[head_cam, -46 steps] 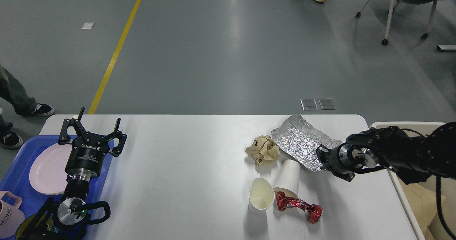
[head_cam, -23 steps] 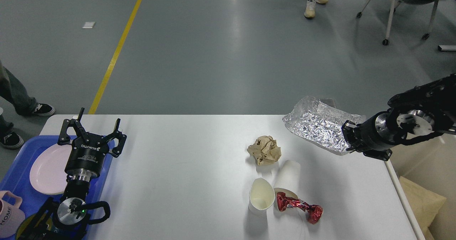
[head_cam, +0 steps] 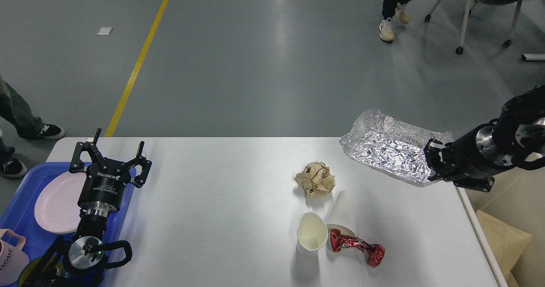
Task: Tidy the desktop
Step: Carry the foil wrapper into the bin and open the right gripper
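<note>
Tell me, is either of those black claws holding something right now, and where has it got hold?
Yes: the right gripper holds the crumpled foil tray by its right end, lifted off the desktop. The left gripper is open and holds nothing.

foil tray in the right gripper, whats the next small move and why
Probably carry it a bit further right, past the table edge. The right gripper holds the foil tray by its right end, lifted over the far right corner of the desktop, while beige material that may be a bin shows low on that side.
</note>
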